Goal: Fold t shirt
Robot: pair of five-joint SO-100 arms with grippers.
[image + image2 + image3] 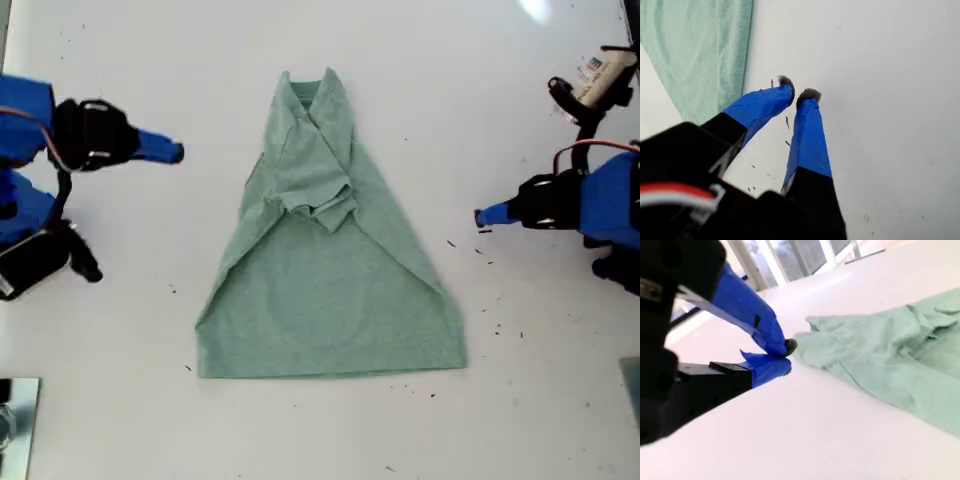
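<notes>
The pale sage-green, soft cloth t shirt (330, 270) lies in the middle of the white tabletop (500, 420), both sleeves folded inward so a tapered shape is formed; the lengthwise folds are judged left to do. My first hand (799, 95) is nearly closed on nothing beside the hem. My second hand (786, 356) is closed and empty near the collar, whose puckered folds are shown only there.
</notes>
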